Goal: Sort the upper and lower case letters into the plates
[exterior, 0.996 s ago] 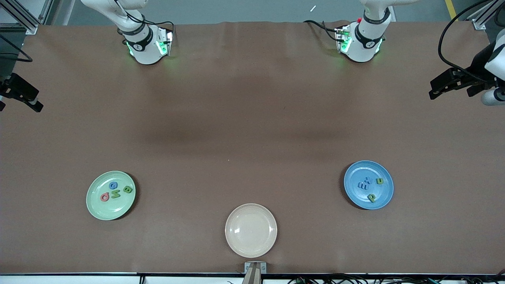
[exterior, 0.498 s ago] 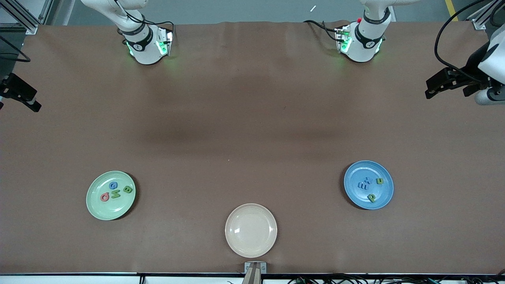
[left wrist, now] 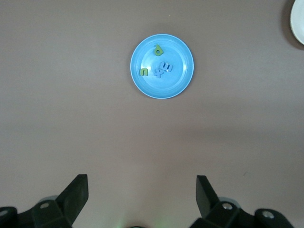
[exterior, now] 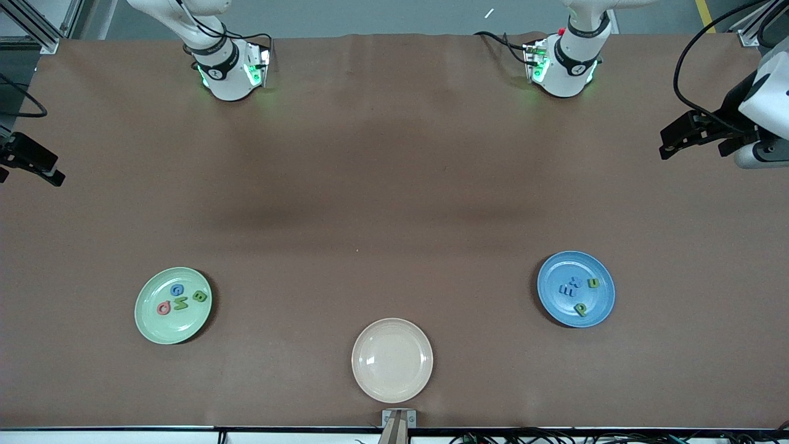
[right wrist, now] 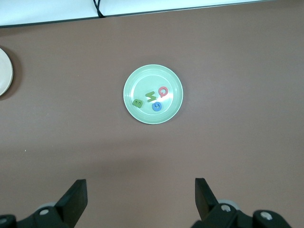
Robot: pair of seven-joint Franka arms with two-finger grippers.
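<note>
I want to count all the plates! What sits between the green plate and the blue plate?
In the front view, a cream plate with nothing on it sits between the green plate and the blue plate, a bit nearer the camera. The rest is bare brown table.

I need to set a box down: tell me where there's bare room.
Widest bare stretch: between the arm bases and the three plates. The beige plate holds nothing. Smaller gaps flank it. Crowded: green plate and blue plate, four letters each.
</note>
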